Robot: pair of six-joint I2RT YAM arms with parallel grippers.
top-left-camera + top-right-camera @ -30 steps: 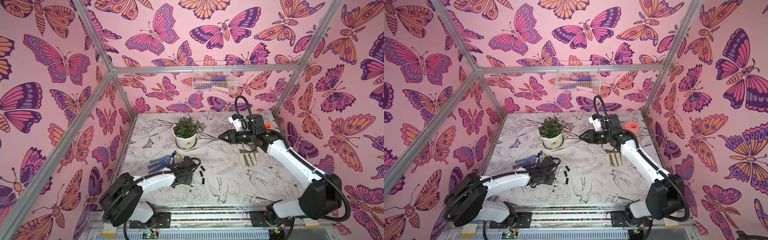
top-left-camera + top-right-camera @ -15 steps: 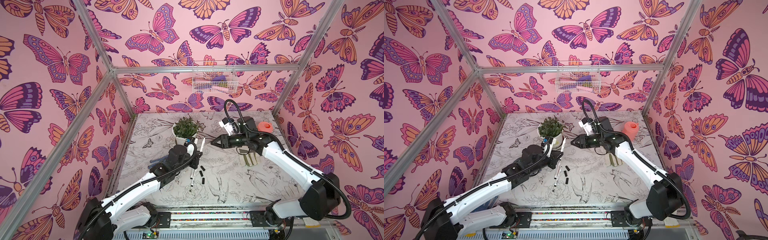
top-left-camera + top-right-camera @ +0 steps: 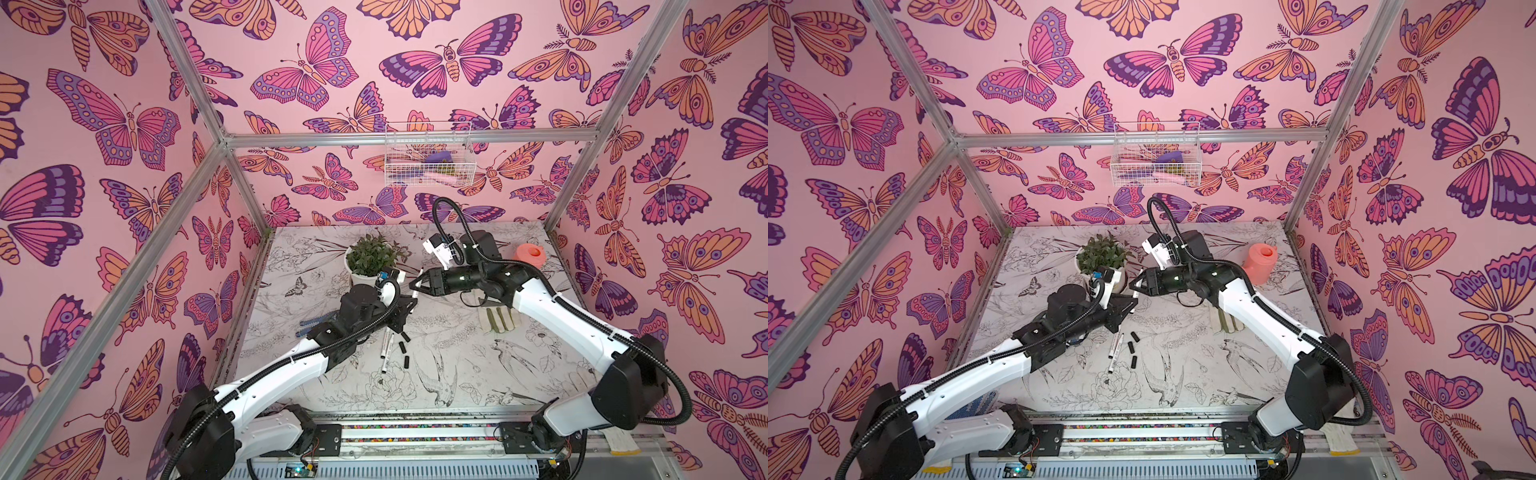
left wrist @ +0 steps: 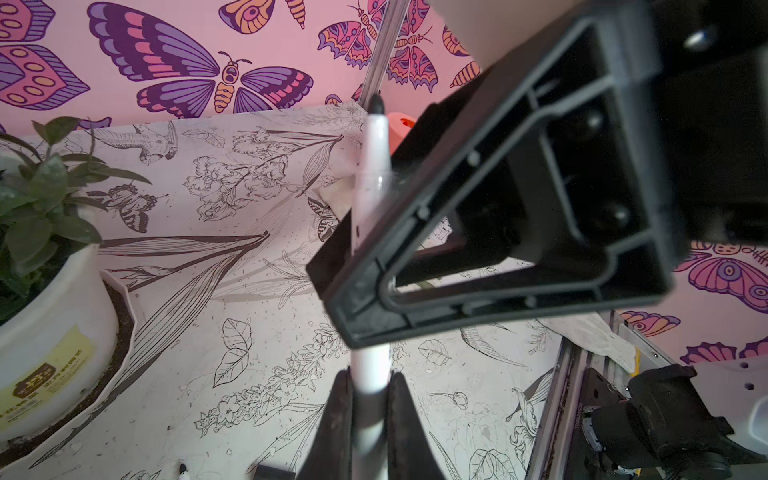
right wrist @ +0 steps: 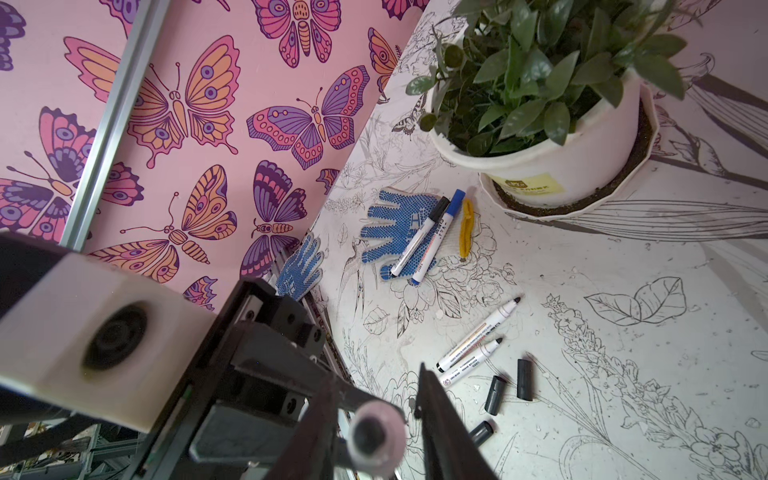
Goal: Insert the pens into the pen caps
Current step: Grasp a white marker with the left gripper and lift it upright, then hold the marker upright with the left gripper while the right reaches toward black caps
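Left arm runs from its near-left base forward over the desk [image 3: 457, 374], forearm low, wrist lifted, left pincer [image 4: 369, 382] aimed at the middle. It is pressed together on the lower barrel of the held pen [image 4: 374, 141], a white marker whose bare dark tip points away from the wrist. Right arm comes from the near-right base, long white link angled back and inward, wrist bent so the right pincer [image 3: 412, 286] lies about level and points left. The two pincers meet above the desk, just in front of the plant pot [image 3: 365, 272]. In the left wrist view the right pincer's black frame crosses the held pen mid-barrel. In the right wrist view the pen shows end-on between its two fingers [image 5: 436, 432], one on each side, but can't tell if they actually press it. On the desk below, near the left pincer, lie two loose pens [image 5: 478, 332], uncapped and side by side. Three black pen caps [image 5: 524, 379] lie just beside them, apart from each other, none on a pen. Further off, near the pot, two capped pens [image 5: 419, 237], one with a black cap and one blue, rest on a blue glove [image 5: 386, 220]. A yellow piece [image 5: 466, 228] lies just beside them.
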